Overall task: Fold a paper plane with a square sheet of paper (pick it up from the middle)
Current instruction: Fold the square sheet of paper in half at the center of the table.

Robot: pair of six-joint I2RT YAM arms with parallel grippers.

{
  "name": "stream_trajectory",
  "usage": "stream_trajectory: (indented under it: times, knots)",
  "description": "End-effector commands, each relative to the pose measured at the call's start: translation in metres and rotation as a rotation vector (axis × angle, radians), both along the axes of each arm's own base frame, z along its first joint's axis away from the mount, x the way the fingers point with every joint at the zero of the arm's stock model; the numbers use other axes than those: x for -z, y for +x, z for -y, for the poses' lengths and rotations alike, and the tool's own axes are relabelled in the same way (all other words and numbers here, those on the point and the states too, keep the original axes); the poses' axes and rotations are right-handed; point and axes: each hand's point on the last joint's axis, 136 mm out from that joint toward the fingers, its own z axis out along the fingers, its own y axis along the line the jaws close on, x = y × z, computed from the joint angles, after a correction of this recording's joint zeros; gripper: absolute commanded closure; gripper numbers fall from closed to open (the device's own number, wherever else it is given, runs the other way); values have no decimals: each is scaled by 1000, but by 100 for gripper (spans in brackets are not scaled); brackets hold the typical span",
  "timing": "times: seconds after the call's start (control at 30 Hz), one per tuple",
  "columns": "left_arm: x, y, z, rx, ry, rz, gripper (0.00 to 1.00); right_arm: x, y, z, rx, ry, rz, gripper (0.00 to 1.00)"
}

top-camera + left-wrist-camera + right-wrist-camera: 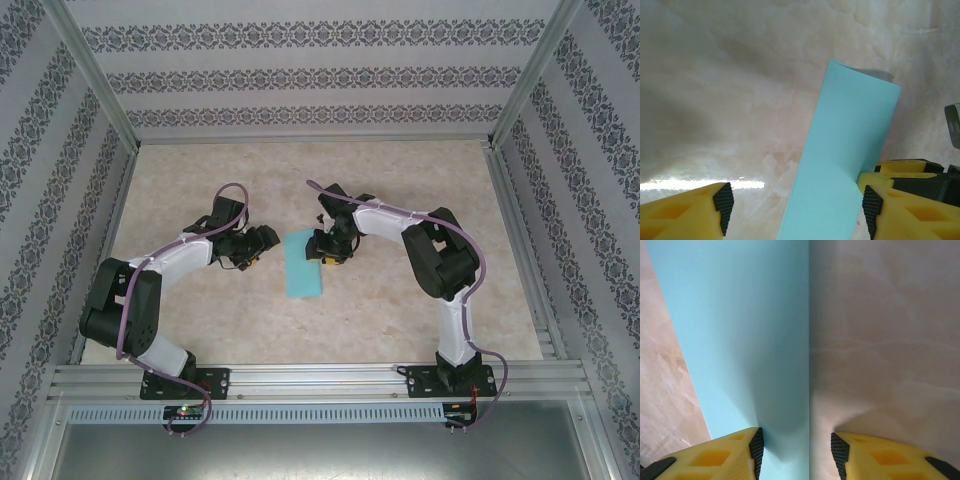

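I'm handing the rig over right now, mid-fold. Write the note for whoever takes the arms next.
Left gripper: open, raised off to the left of the paper, nothing held.
Right gripper: open, astride the paper's long edge, one finger over paper, the other over bare table; nothing held.
Paper: the thin turquoise sheet of paper, folded into a long rectangle, lies on the beige marbled table between the two grippers.
Done: the first half fold, it seems.
Left: nose corner folds and wing folds; no dart shape yet.
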Motion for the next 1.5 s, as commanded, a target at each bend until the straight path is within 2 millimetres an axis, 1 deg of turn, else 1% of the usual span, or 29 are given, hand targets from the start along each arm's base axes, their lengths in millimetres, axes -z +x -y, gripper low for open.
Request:
stream_trajectory:
  times: [0.0,0.07,0.17,0.23,0.4,0.47,0.63,0.7,0.8,0.9,1.03,1.23,1.33,1.47]
  knots:
    - [0,2,-6,10,45,5,25,71,-24,53,9,-302,-89,54]
    - [2,3,-6,24,52,4,21,75,-26,59,11,-329,-95,54]
    - [1,4,-7,48,72,21,10,79,-28,66,27,-360,-100,55]
    - [-1,5,-7,65,81,35,1,82,-29,67,32,-368,-107,55]
    - [0,9,-4,95,89,59,0,89,-29,66,52,-369,-129,53]
    - [1,10,1,112,81,60,0,90,-29,66,50,-375,-136,53]
    - [-7,16,25,180,15,109,0,93,-29,64,17,-373,-136,51]
    - [-11,16,33,196,-20,116,0,95,-31,63,6,-370,-136,52]
    - [-12,15,42,213,-50,100,0,99,-34,61,-5,-362,-140,52]
    - [-6,13,47,217,-62,72,7,102,-35,64,-19,-375,-136,52]
    - [-1,13,52,215,-81,41,20,102,-33,68,-20,-392,-130,52]
    - [4,11,61,234,-100,13,41,105,-31,68,-11,-397,-123,52]
    - [7,9,66,245,-108,-3,48,107,-30,68,-11,-399,-123,52]
    - [8,9,73,263,-116,-5,54,109,-31,68,-11,-402,-130,52]
